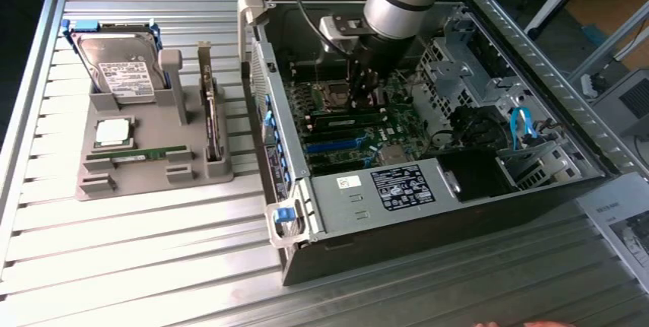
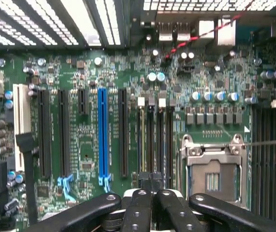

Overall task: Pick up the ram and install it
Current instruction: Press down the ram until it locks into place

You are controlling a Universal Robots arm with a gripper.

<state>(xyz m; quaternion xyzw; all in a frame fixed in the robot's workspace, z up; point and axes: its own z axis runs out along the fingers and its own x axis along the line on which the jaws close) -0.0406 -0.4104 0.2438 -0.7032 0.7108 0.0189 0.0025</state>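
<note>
- The open computer case [image 1: 436, 190] lay on its side on the slatted metal table [image 1: 132, 251], presumably so the arm could reach straight down onto the motherboard [image 1: 355, 125]; the gripper [image 1: 367, 84] hung inside it, low over the board.
- A grey parts holder [image 1: 152, 163] stood outside the case, well off toward the exterior view's left of the gripper; its slots held each spare part in a fixed pose, which I judge was meant to make picking repeatable.
- A hard drive [image 1: 124, 68] stood propped in that holder; its white label carried print too small to read.
- The power supply [image 1: 406, 186] sat in the case, nearer the camera than the gripper; its black label and the small white sticker beside it were likewise unreadable.
- One ram [image 1: 137, 156] rested flat in a holder slot, far from the gripper. A second green stick [image 1: 345, 120] appeared already seated in the memory slots [image 2: 155, 140], just below the fingertips.
- The silver processor chip [image 1: 112, 133] lay in the holder near that ram.
- The gripper's fingers [image 2: 138, 203] were pressed together with nothing between them, their tips directly above the slots beside the empty processor socket [image 2: 213, 169].
</note>
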